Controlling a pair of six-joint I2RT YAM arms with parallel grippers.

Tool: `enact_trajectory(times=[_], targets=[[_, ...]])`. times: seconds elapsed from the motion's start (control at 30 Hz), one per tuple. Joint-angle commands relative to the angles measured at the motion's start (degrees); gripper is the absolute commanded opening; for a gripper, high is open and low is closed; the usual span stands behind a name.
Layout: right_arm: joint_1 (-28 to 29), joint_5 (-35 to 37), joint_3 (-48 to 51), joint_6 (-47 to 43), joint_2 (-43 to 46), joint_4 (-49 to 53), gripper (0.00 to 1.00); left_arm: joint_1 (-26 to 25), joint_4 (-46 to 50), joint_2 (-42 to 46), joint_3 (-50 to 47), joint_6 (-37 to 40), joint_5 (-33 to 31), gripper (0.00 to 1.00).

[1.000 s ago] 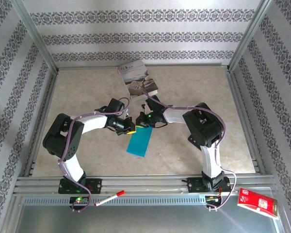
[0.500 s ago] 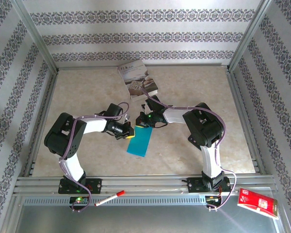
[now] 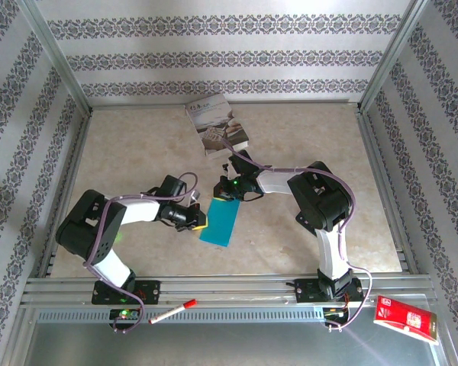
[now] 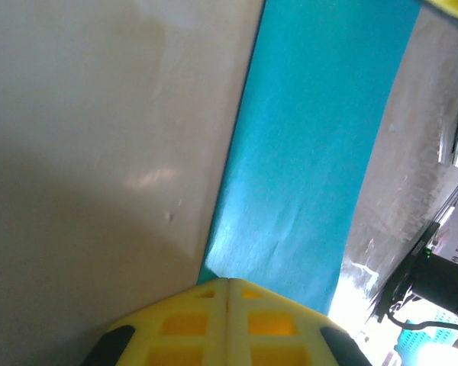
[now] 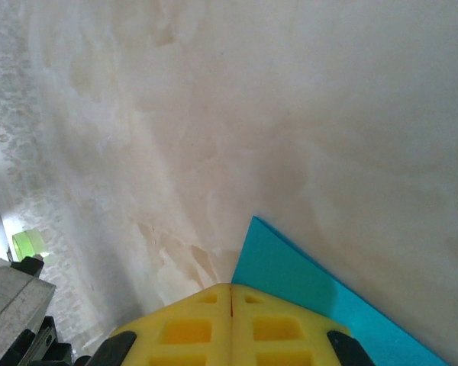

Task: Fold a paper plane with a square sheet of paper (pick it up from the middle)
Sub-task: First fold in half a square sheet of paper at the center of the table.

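Jaws closed, empty; wrist views put left gripper [image 4: 227, 284] and right gripper [image 5: 230, 288] at teal sheet's [image 4: 313, 152] edges.

Left arm [image 3: 141, 207], right arm [image 3: 278, 181] low, angled inward; left fingers [image 4: 185, 329], right fingers [image 5: 187, 332] each pinched closed.

I see the paper [image 3: 220, 222]: teal-blue, folded into what looks like a narrow oblong, lying flat on the surface [image 3: 122, 145], long axis slightly slanted, near the middle.
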State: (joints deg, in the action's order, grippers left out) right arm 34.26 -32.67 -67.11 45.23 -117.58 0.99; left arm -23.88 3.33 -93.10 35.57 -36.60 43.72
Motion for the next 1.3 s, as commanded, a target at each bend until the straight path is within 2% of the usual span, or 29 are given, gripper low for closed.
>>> enact_trajectory(times=[0.0, 0.47, 0.57, 0.7, 0.77, 0.83, 1.0, 1.17, 1.27], targets=[[-0.9, 7.1, 2.0, -0.2, -4.2, 5.3, 0.00, -2.2, 10.2, 0.5, -4.3, 0.3, -0.8, 0.00], [-1.0, 7.1, 1.4, -0.8, -5.2, 5.8, 0.00, -4.9, 15.3, 9.5, -11.4, -3.9, -4.3, 0.00], [-1.0, 6.6, 0.7, -2.1, -5.2, 6.6, 0.00, -5.0, 16.8, 14.8, -10.5, -4.3, -4.0, 0.00], [-0.9, 4.1, -3.1, -9.5, -5.3, 11.3, 0.00, -3.8, 15.4, 23.8, -6.7, -5.7, -5.1, 0.05], [-0.9, 0.8, -5.7, -14.6, -5.8, 14.8, 0.00, -2.5, 12.7, 26.5, -5.7, -7.6, -5.4, 0.13], [-1.1, -2.0, -8.1, -19.5, -6.0, 18.2, 0.00, -1.7, 10.1, 28.3, -4.8, -8.9, -6.8, 0.15], [-1.5, -10.2, -15.3, -26.8, -5.8, 26.0, 0.00, -1.6, 5.6, 25.6, -3.2, -12.3, -10.7, 0.32], [-5.0, -13.0, -9.6, -23.4, 5.4, 21.1, 0.04, -2.6, 0.0, 19.1, -0.3, -16.0, -10.9, 0.35], [-7.6, -8.7, -2.0, -19.3, 13.5, 18.6, 0.07, -3.1, -1.0, 13.9, 2.6, -15.2, -11.5, 0.34]])
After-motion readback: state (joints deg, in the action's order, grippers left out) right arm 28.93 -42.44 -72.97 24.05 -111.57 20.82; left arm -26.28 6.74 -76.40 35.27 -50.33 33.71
